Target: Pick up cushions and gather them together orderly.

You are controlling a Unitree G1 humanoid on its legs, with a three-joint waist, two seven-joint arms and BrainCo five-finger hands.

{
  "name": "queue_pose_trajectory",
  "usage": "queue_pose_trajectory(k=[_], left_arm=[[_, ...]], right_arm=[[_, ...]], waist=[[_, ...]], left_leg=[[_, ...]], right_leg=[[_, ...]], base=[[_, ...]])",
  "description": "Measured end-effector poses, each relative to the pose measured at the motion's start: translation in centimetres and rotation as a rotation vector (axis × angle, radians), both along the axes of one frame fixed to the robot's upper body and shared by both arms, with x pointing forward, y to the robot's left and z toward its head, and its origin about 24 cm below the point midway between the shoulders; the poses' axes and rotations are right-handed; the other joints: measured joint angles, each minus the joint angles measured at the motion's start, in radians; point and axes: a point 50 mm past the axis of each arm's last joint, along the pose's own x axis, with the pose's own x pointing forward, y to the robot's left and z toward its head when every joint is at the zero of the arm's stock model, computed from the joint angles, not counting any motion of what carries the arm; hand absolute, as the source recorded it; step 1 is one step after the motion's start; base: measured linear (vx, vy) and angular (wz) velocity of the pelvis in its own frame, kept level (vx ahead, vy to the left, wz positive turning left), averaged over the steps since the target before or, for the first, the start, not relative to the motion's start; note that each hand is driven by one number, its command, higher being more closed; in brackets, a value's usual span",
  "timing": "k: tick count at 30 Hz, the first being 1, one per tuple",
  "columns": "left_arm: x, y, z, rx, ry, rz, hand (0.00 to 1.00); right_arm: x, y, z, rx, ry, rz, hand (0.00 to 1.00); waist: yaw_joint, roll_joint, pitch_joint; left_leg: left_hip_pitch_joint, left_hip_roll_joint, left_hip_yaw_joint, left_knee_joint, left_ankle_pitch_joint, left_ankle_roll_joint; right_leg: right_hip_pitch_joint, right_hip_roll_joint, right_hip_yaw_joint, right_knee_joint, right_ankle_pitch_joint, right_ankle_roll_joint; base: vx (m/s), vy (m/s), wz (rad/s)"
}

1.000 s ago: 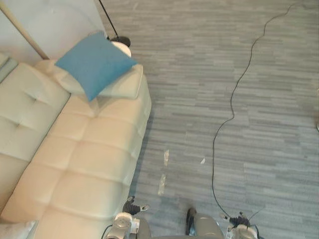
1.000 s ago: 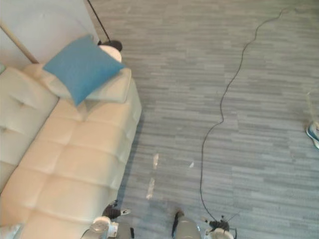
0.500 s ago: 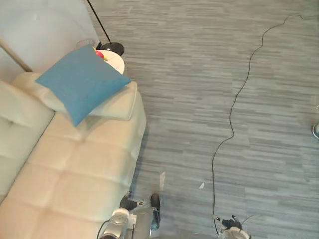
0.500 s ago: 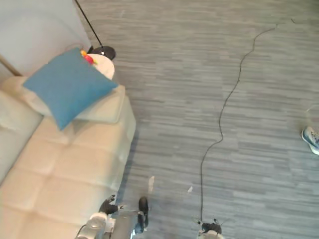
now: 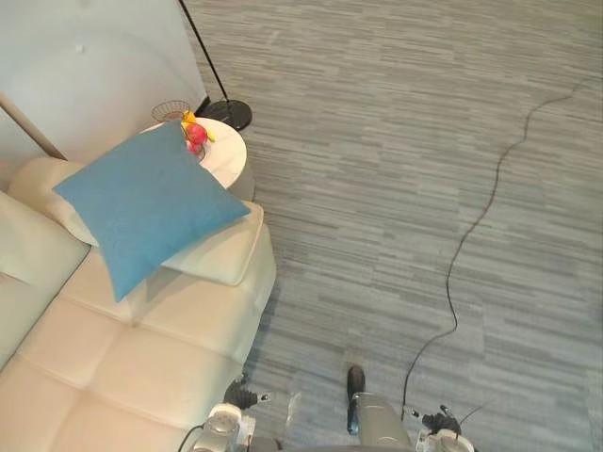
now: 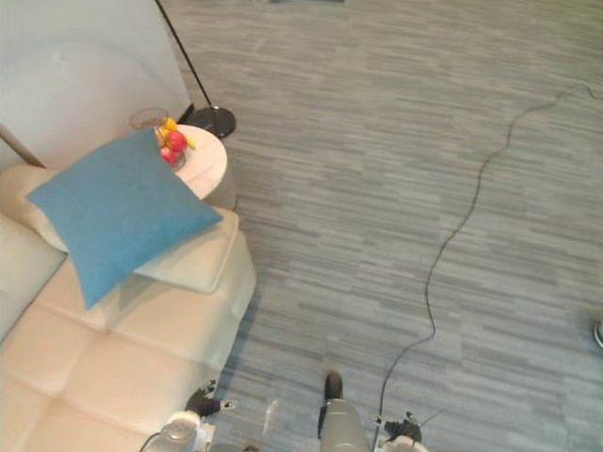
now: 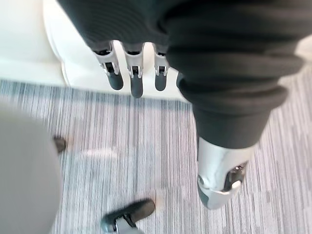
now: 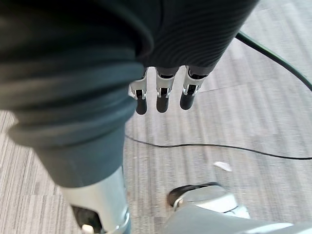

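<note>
So the blue cushion [image 5: 141,212] is sitting at the far end of the cream sofa [image 5: 141,367], propped at an angle with one corner hanging down over the seat. It rests on a pale padded piece [image 5: 221,254] that could be a second cushion or just the sofa's arm, honestly can't tell which. The tilt looks like it comes from that padding lifting one side. Right beside that end of the sofa there's a small round side table [image 5: 226,155] with some fruit [image 5: 195,135] on it, and a black lamp base [image 5: 229,114] on the floor just past it. Both hands hang low at the robot's sides over the grey floor. The left hand [image 7: 130,73] has its fingers straight and loose, nothing in them, with the sofa edge just beyond the tips, and the right hand [image 8: 163,95] is the same, relaxed and empty. My guess is it's walking up to the cushion and hasn't begun reaching, which is why the arms are down.
</note>
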Motion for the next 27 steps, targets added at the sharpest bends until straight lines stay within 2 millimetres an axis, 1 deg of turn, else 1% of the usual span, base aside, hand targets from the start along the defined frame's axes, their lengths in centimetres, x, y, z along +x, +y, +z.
queue_pose_trajectory(k=[1, 2, 3, 4, 5, 6, 7, 8, 9, 10, 11, 12, 13, 15, 16, 17, 18, 19, 20, 21, 22, 23, 24, 25, 27], left_arm=[[0.2, -0.2, 0.1, -0.005, -0.006, 0.004, 0.0], [0.4, -0.3, 0.2, -0.011, -0.016, 0.015, 0.0], [0.6, -0.3, 0.3, -0.014, -0.028, 0.014, 0.0], [0.8, -0.4, 0.4, -0.015, -0.035, 0.014, 0.0], [0.9, -0.4, 0.4, -0.016, -0.038, 0.012, 0.0], [1.0, -0.6, 0.5, -0.018, -0.044, 0.009, 0.0], [1.1, -0.6, 0.6, -0.019, -0.05, 0.008, 0.0], [1.2, -0.7, 0.6, -0.02, -0.053, 0.006, 0.0], [1.3, -0.8, 0.6, -0.018, -0.054, -0.011, 0.0], [1.3, -1.2, 0.6, -0.019, -0.055, -0.032, 0.0], [1.2, -1.2, 0.6, -0.02, -0.055, -0.033, 0.0], [1.2, -1.1, 0.6, -0.017, -0.057, -0.033, 0.0], [1.1, -0.8, 0.6, -0.007, -0.051, -0.031, 0.0], [1.1, -0.5, 0.5, 0.001, -0.045, -0.029, 0.0], [1.1, -0.4, 0.5, 0.001, -0.045, -0.029, 0.0], [1.1, -0.4, 0.5, 0.003, -0.046, -0.029, 0.0], [1.0, -0.3, 0.5, 0.005, -0.041, -0.028, 0.0], [0.9, -0.2, 0.4, 0.009, -0.037, -0.027, 0.0], [0.8, 0.3, 0.4, 0.024, -0.034, -0.033, 0.0], [0.8, 0.6, 0.4, 0.035, -0.033, -0.047, 0.0], [0.7, 0.9, 0.4, 0.045, -0.033, -0.047, 0.0], [0.7, 1.5, 0.5, 0.06, -0.033, -0.045, 0.0], [0.8, 1.8, 0.5, 0.069, -0.036, -0.042, 0.0], [0.9, 1.9, 0.5, 0.07, -0.038, -0.041, 0.0], [1.1, 1.5, 0.6, 0.063, -0.044, -0.04, 0.0]], right_arm=[[-0.3, 0.0, -0.1, 0.003, 0.004, -0.009, 0.0], [-0.7, 0.0, -0.2, 0.006, 0.014, -0.017, 0.0], [-1.0, 0.3, -0.3, 0.013, 0.021, -0.018, 0.0], [-1.3, 0.2, -0.3, 0.012, 0.026, -0.022, 0.0], [-1.2, 0.2, -0.3, 0.01, 0.019, -0.023, 0.0], [-0.9, 0.2, -0.2, 0.009, 0.008, -0.026, 0.0], [-0.7, 0.2, -0.2, 0.008, 0.001, -0.027, 0.0], [-0.6, 0.2, -0.1, 0.011, -0.005, -0.034, 0.0], [-0.6, 0.1, -0.1, 0.012, -0.007, -0.04, 0.0], [-1.1, -0.1, -0.2, 0.012, 0.003, -0.056, 0.0], [-1.2, -0.2, -0.2, 0.009, 0.005, -0.057, 0.0], [-1.2, -0.3, -0.2, 0.007, 0.007, -0.057, 0.0], [-1.2, 0.0, -0.3, 0.014, 0.009, -0.057, 0.0], [-0.6, 0.6, -0.3, 0.024, 0.001, -0.027, 0.0], [-0.7, 0.7, -0.3, 0.025, 0.005, -0.025, 0.0], [-0.8, 0.6, -0.4, 0.024, 0.012, -0.025, 0.0], [-1.0, 0.5, -0.4, 0.021, 0.018, -0.025, 0.0], [-1.0, 0.5, -0.4, 0.022, 0.02, -0.023, 0.0], [-1.2, 0.8, -0.6, 0.024, 0.033, -0.01, 0.0], [-1.2, 0.7, -0.5, 0.021, 0.032, -0.009, 0.0], [-1.1, 0.6, -0.5, 0.015, 0.033, 0.001, 0.0], [-1.0, 0.6, -0.4, 0.013, 0.029, 0.004, 0.0], [-0.9, 0.5, -0.4, 0.011, 0.02, 0.005, 0.0], [-0.7, 0.5, -0.3, 0.008, 0.011, 0.005, 0.0], [-0.3, 0.3, -0.1, 0.001, -0.008, 0.005, 0.0]], waist=[[0.0, 0.0, 0.001], [0.001, -0.003, 0.006], [0.005, -0.012, 0.014], [0.008, -0.007, 0.015], [0.008, -0.007, 0.014], [0.008, -0.007, 0.014], [0.009, -0.007, 0.014], [0.009, -0.006, 0.014], [0.009, -0.005, 0.013], [0.009, 0.01, 0.004], [0.01, 0.016, 0.001], [0.014, 0.018, 0.0], [0.027, 0.008, -0.005], [0.029, -0.023, -0.016], [0.029, -0.03, -0.02], [0.032, -0.037, -0.023], [0.032, -0.037, -0.023], [0.032, -0.037, -0.024], [0.029, -0.04, -0.022], [0.025, -0.041, -0.022], [0.025, -0.041, -0.022], [0.024, -0.039, -0.023], [0.018, -0.035, -0.023], [0.014, -0.032, -0.022], [0.006, -0.018, -0.022]], left_leg=[[-0.037, 0.008, -0.004, 0.1, 0.012, -0.02], [-0.106, 0.023, -0.001, 0.267, 0.054, -0.071], [-0.159, 0.056, 0.031, 0.401, 0.059, -0.055], [-0.192, 0.082, 0.079, 0.46, 0.048, -0.03], [-0.228, 0.096, 0.149, 0.47, 0.032, -0.003], [-0.257, 0.091, 0.21, 0.42, 0.021, 0.016], [-0.279, 0.079, 0.237, 0.364, 0.017, 0.025], [-0.295, 0.06, 0.269, 0.277, 0.018, 0.027], [-0.304, 0.027, 0.309, 0.14, 0.04, 0.026], [-0.301, 0.003, 0.381, -0.051, 0.121, 0.023], [-0.297, -0.003, 0.402, -0.106, 0.155, 0.03], [-0.287, -0.005, 0.411, -0.139, 0.225, 0.058], [-0.264, -0.026, 0.423, -0.168, 0.255, 0.095], [-0.255, -0.068, 0.391, -0.155, 0.23, 0.126], [-0.257, -0.079, 0.384, -0.144, 0.213, 0.128], [-0.249, -0.096, 0.362, -0.125, 0.184, 0.133], [-0.228, -0.111, 0.338, -0.121, 0.164, 0.138], [-0.208, -0.12, 0.322, -0.123, 0.154, 0.139], [-0.166, -0.133, 0.284, -0.13, 0.138, 0.143], [-0.131, -0.138, 0.25, -0.135, 0.126, 0.143], [-0.103, -0.138, 0.231, -0.147, 0.122, 0.142], [-0.067, -0.134, 0.198, -0.165, 0.122, 0.142], [-0.052, -0.127, 0.172, -0.167, 0.121, 0.141], [-0.046, -0.119, 0.153, -0.167, 0.121, 0.141], [-0.045, -0.087, 0.094, -0.16, 0.106, 0.115]], right_leg=[[0.024, -0.002, -0.02, 0.011, -0.025, -0.008], [0.073, -0.005, -0.045, 0.011, -0.058, -0.022], [0.121, -0.01, -0.078, 0.001, -0.081, -0.036], [0.162, -0.009, -0.102, -0.019, -0.089, -0.041], [0.203, -0.013, -0.123, -0.049, -0.092, -0.039], [0.235, -0.02, -0.143, -0.084, -0.095, -0.034], [0.256, -0.026, -0.157, -0.102, -0.1, -0.029], [0.271, -0.034, -0.18, -0.119, -0.103, -0.022], [0.294, -0.045, -0.216, -0.138, -0.11, -0.01], [0.327, -0.041, -0.265, -0.168, -0.116, 0.008], [0.334, -0.036, -0.275, -0.173, -0.121, 0.016], [0.347, -0.03, -0.277, -0.177, -0.128, 0.027], [0.371, -0.041, -0.279, -0.182, -0.135, 0.044], [0.394, -0.066, -0.277, -0.188, -0.137, 0.064], [0.396, -0.08, -0.274, -0.171, -0.144, 0.075], [0.388, -0.104, -0.26, -0.094, -0.156, 0.095], [0.357, -0.132, -0.243, 0.037, -0.163, 0.107], [0.324, -0.152, -0.226, 0.149, -0.152, 0.125], [0.265, -0.179, -0.175, 0.342, -0.13, 0.176], [0.232, -0.178, -0.141, 0.446, -0.149, 0.173], [0.211, -0.167, -0.12, 0.491, -0.169, 0.154], [0.179, -0.145, -0.098, 0.501, -0.2, 0.128], [0.156, -0.12, -0.08, 0.46, -0.216, 0.104], [0.139, -0.101, -0.057, 0.405, -0.225, 0.094], [0.096, -0.041, 0.055, 0.211, -0.22, 0.091]], base=[[0.38, -0.331, 0.75], [0.35, -0.319, 0.73], [0.27, -0.228, 0.67], [0.24, -0.173, 0.59], [0.21, -0.114, 0.57], [0.2, -0.092, 0.56], [0.22, -0.051, 0.57], [0.24, -0.016, 0.71], [0.36, 0.021, 1.05], [0.32, 0.053, 0.96], [0.3, 0.072, 0.72], [0.28, 0.083, 0.31], [0.29, 0.073, 0.26], [0.43, 0.097, 0.41], [0.47, 0.123, 0.62], [0.36, 0.121, 0.67], [0.36, 0.117, 0.68], [0.35, 0.093, 0.78], [0.35, 0.036, 0.88], [0.34, 0.005, 0.88], [0.32, -0.037, 0.83], [0.27, -0.067, 0.8], [0.25, -0.08, 0.87], [0.25, -0.159, 0.93], [0.2, -0.199, 0.85]])
